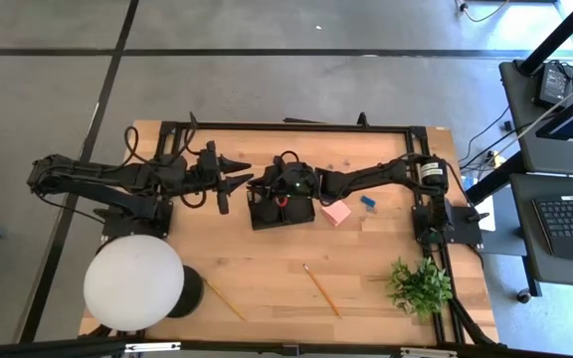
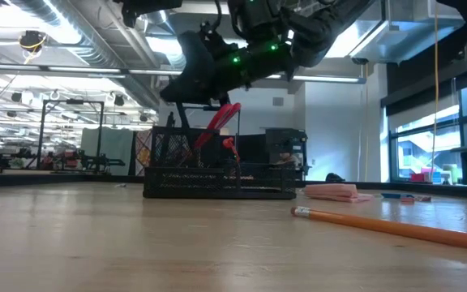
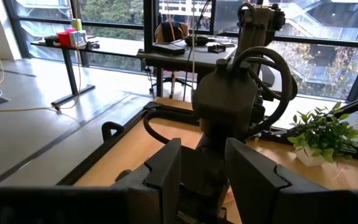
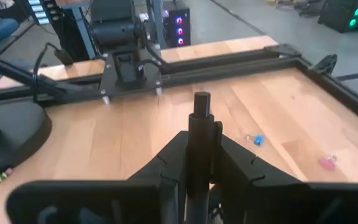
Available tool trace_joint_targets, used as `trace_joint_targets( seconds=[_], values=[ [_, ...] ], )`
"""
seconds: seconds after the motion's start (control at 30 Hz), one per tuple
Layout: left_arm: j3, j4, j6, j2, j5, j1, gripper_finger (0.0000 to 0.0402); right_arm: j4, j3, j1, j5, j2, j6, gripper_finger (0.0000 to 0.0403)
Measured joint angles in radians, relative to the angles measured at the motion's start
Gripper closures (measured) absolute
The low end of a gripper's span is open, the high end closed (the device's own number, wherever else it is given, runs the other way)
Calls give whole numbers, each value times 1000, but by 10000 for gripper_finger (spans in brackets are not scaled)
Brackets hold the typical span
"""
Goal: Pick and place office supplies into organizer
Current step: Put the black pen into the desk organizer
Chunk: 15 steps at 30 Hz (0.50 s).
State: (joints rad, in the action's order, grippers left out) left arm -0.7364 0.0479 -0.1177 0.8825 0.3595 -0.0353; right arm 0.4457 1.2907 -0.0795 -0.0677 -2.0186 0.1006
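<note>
1. Organizer [image 1: 282, 211]: black mesh desk tray, placed near the middle of the wooden tabletop [image 1: 267, 278], toward its far edge. In the low view the tray [image 2: 217, 174] is seen standing flat, with the red-handled scissors [image 2: 221, 126] standing tilted in it, handles up.

2. Right pincer [image 4: 199, 152]: positioned directly above the organizer, the arm reaching in from the right side. A thin black pen [image 4: 200, 124] is clamped upright between its narrowly set fingers.

3. Left pincer [image 1: 235, 177]: held just beside the organizer's left end, above the tabletop. Its fingers [image 3: 166, 168] are parted; nothing is seen gripped between them.

4. Pink sticky-note block [image 1: 337, 212]: laid flat on the tabletop just to the right of the organizer; also seen in the low view [image 2: 331, 191].

5. Small blue piece [image 1: 368, 203]: laid on the tabletop to the right of the pink block, apart from it.

6. Wooden pencils: one [image 1: 321, 290] is laid diagonally on the near half of the tabletop, right of centre; a second [image 1: 225, 299] is laid near the lamp base. One pencil [image 2: 387, 225], eraser end toward the organizer, is seen close to the camera in the low view.

7. White round lamp [image 1: 133, 281]: stood at the near left corner of the tabletop.

8. Green plant [image 1: 419, 284]: stood at the near right corner of the tabletop.
</note>
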Motion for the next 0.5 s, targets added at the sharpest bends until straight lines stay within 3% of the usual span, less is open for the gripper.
trace_joint_targets(
  seconds=[0.5],
  values=[
    [0,-57,-1,0,0,0,281,-24,0,0,0,0,-2,338]
  ],
)
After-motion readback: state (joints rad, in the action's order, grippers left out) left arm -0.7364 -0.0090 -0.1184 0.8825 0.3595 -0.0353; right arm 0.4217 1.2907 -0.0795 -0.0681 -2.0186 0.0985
